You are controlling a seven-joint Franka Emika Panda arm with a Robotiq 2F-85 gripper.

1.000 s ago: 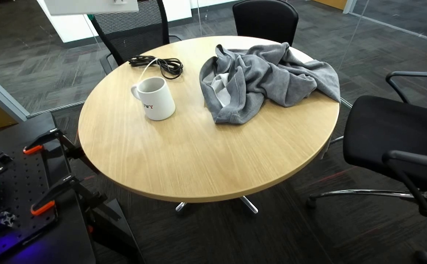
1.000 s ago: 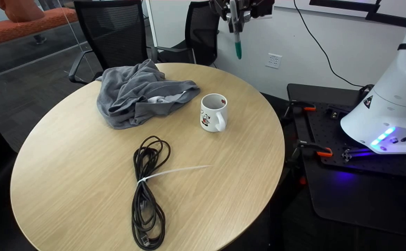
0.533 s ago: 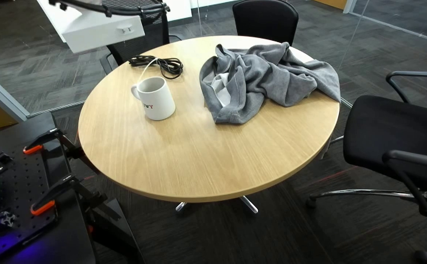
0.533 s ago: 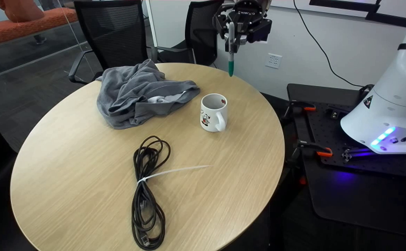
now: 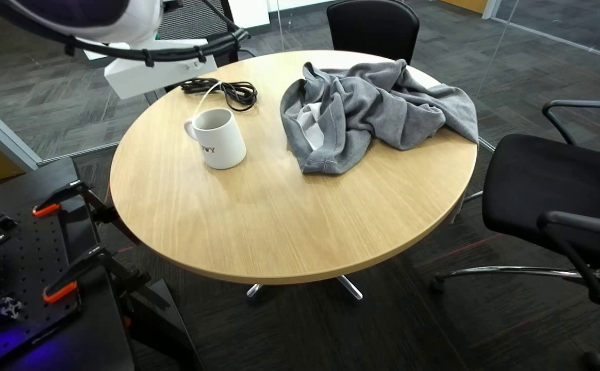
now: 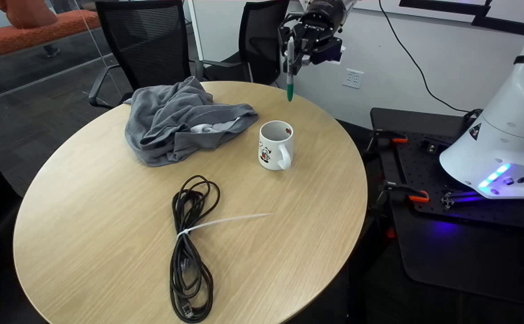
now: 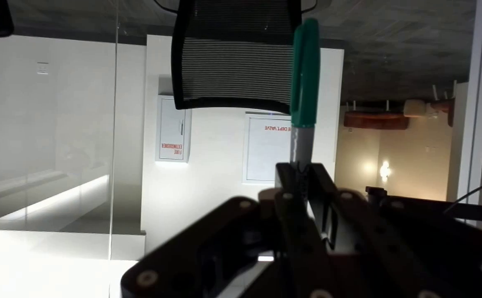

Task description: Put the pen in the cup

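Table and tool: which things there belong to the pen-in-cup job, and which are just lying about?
Part of the job:
green-capped pen, held cap down
tool, gripping the pen
white mug, upright, pen not yet in it

Just lying about:
crumpled grey cloth
bundled black cable
white tie around the cable

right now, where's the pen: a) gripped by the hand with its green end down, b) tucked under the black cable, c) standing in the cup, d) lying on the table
A, since the wrist view shows the hand shut on the pen, and in an exterior view the green end points down, apart from the cup.
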